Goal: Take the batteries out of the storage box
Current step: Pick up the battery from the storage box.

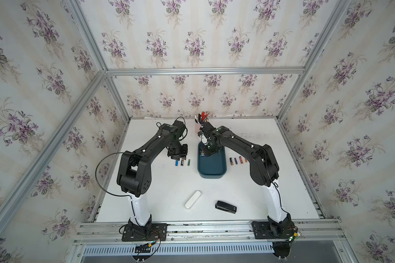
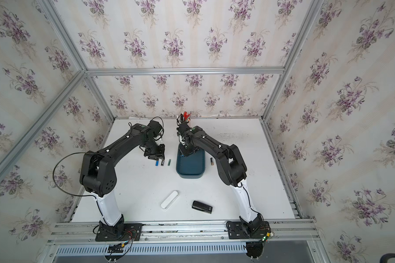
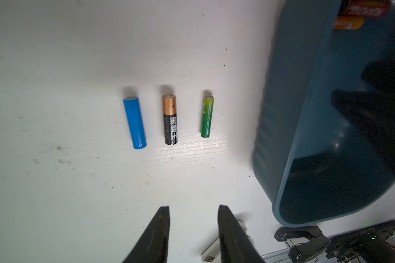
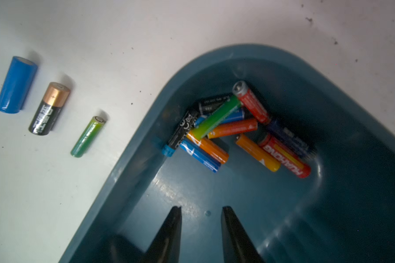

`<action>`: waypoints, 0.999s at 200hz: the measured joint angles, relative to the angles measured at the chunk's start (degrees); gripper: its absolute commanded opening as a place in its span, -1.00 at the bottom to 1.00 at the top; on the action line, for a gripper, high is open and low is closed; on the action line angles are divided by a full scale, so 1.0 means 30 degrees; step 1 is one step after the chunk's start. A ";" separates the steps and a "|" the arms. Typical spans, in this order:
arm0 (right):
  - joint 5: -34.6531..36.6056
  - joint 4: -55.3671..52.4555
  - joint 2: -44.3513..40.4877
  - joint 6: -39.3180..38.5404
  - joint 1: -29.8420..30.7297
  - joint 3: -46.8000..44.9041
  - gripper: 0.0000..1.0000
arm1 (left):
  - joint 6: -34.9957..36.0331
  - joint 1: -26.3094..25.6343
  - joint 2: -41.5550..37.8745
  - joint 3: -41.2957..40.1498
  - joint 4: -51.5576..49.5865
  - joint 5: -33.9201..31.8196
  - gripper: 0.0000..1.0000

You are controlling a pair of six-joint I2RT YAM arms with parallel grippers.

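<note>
The teal storage box stands mid-table, and the right wrist view shows its bare floor. Several batteries lie piled in its far corner. Left of the box a blue battery, a copper-and-black one and a green one lie in a row. Several more batteries lie to its right. My left gripper hovers open by the left row, holding nothing. My right gripper is open and empty, low inside the box, short of the pile.
A white oblong case and a black stapler lie near the table's front. A cup of pens stands at the back behind my right wrist. Metal frame rails border the table.
</note>
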 measured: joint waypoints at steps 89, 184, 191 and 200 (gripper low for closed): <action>0.0299 0.0532 0.1741 -0.1749 0.0058 0.1435 -0.28 | 0.0262 0.0721 -0.0131 -0.0648 0.0386 -0.0066 -0.19; 0.0109 0.0619 0.2521 -0.2047 0.0058 0.1705 -0.36 | 0.0321 0.0845 -0.0109 -0.0998 0.0576 -0.0066 -0.19; 0.0124 0.0627 0.2521 -0.2047 0.0051 0.1690 -0.37 | 0.0328 0.0845 -0.0109 -0.0998 0.0583 -0.0066 -0.19; 0.0138 0.0641 0.2521 -0.2040 0.0051 0.1625 -0.38 | 0.0335 0.0852 -0.0109 -0.0998 0.0583 -0.0066 -0.19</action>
